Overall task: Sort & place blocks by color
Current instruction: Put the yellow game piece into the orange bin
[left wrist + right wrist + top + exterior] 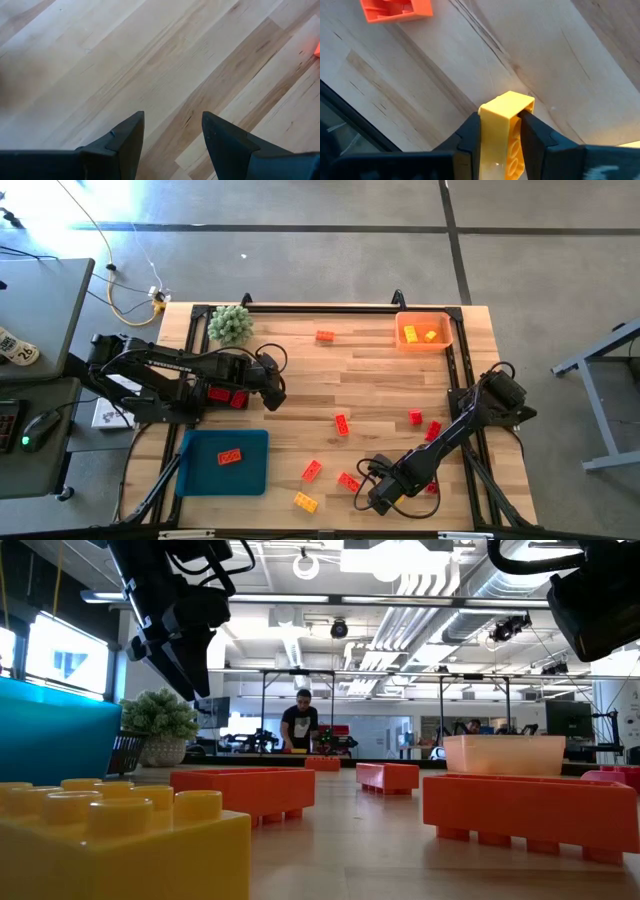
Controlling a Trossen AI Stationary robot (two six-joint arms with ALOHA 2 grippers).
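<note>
Red bricks lie scattered on the wooden table, among them one near the middle and one near the far edge. A yellow brick lies at the near edge. My right gripper hangs over the near edge, shut on another yellow brick. A red brick lies beyond it. My left gripper is open over bare wood, left of centre. The blue tray holds one red brick. The orange bin holds yellow bricks. My right gripper pinches the yellow brick between its two fingers, which press on its studded top and hollow underside. The brick's free end sticks out past the fingertips. The fingers slant down toward the table. The brick seems still to rest on the wood.
A green spiky plant ball sits at the far left corner. A black frame runs along the table's far and right edges. In the low view, the yellow brick and red bricks stand close by, and a person is far behind.
</note>
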